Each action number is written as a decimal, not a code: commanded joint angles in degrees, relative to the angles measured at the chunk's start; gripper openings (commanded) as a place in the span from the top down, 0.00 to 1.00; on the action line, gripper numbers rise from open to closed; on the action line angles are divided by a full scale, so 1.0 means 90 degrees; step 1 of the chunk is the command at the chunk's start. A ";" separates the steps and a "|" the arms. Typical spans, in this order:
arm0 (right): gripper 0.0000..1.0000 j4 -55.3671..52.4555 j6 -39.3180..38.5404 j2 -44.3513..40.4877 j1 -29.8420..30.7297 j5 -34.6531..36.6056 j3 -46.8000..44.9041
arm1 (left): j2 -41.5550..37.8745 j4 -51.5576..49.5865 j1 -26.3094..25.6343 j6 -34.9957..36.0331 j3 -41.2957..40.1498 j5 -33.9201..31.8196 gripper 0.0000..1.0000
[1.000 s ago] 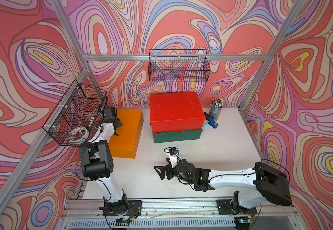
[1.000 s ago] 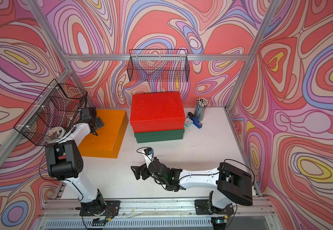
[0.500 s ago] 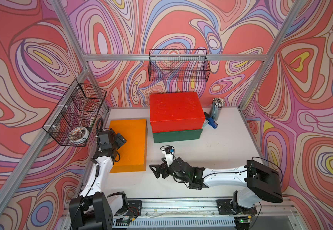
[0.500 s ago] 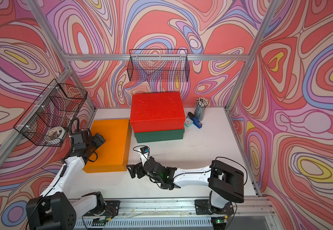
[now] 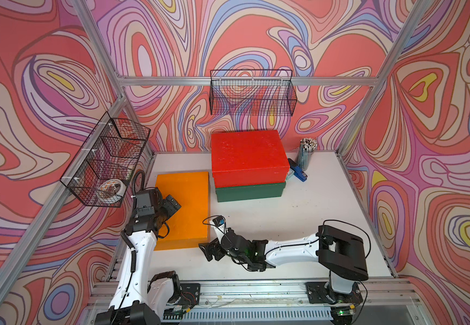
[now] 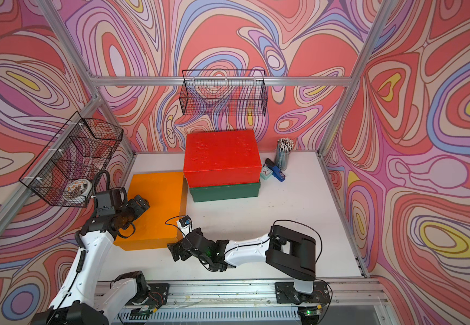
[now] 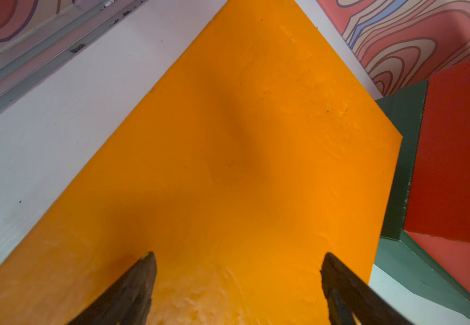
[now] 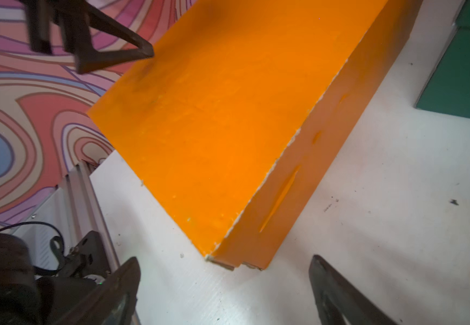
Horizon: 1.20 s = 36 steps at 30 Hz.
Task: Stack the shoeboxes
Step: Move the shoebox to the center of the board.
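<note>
our left end effector (image 5: 175, 204) hovers over the rectangular orange cardboard shoebox (image 5: 184, 197), right end effector (image 5: 208, 251) beside its near corner; both open, empty.

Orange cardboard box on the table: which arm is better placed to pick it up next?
Probably left: the left claw is open above the flat orange cardboard box, while the open right claw sits low beside its near corner.
</note>
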 commanded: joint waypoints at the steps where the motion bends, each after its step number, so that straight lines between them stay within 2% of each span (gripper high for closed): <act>1: 0.05 -0.0480 -0.0026 0.0203 -0.0023 0.0584 0.0227 | 0.0223 -0.0258 0.0008 -0.0023 0.0583 0.0243 0.08; 5: 0.05 -0.0572 0.0175 0.0232 -0.0189 0.0783 0.0177 | 0.1100 -0.0104 -0.0173 0.0205 0.1601 0.0344 0.08; 11: 0.06 -0.0376 0.0640 0.0080 -0.0843 0.0347 -0.0270 | 0.2822 0.0304 -0.0383 0.0595 0.3033 0.0218 0.08; 15: 0.06 -0.0403 0.0652 0.0082 -0.0986 0.0221 -0.0281 | 0.4036 0.0381 -0.0395 0.0966 0.4037 -0.0306 0.08; 17: 0.07 -0.0424 0.0649 0.0100 -0.0976 0.0188 -0.0253 | 0.4697 0.0254 -0.0402 0.1163 0.4700 -0.0207 0.08; 20: 0.08 -0.0239 0.0571 0.0079 -0.0981 0.0035 -0.0308 | 0.5648 0.0019 -0.0451 0.1394 0.5713 -0.0467 0.09; 26: 0.08 0.0355 0.0491 0.0143 -0.0959 -0.0590 -0.0451 | 0.7136 -0.0461 -0.0534 0.1910 0.7462 -0.1246 0.09; 31: 0.09 0.0308 0.0486 0.0394 -0.0925 -0.0715 -0.0201 | 0.7765 -0.0752 -0.0539 0.2106 0.7972 -0.1640 0.10; 36: 0.09 0.0114 0.0611 0.0348 -0.0966 -0.0603 -0.0137 | 0.7800 -0.0792 -0.0578 0.2168 0.7547 -0.2028 0.10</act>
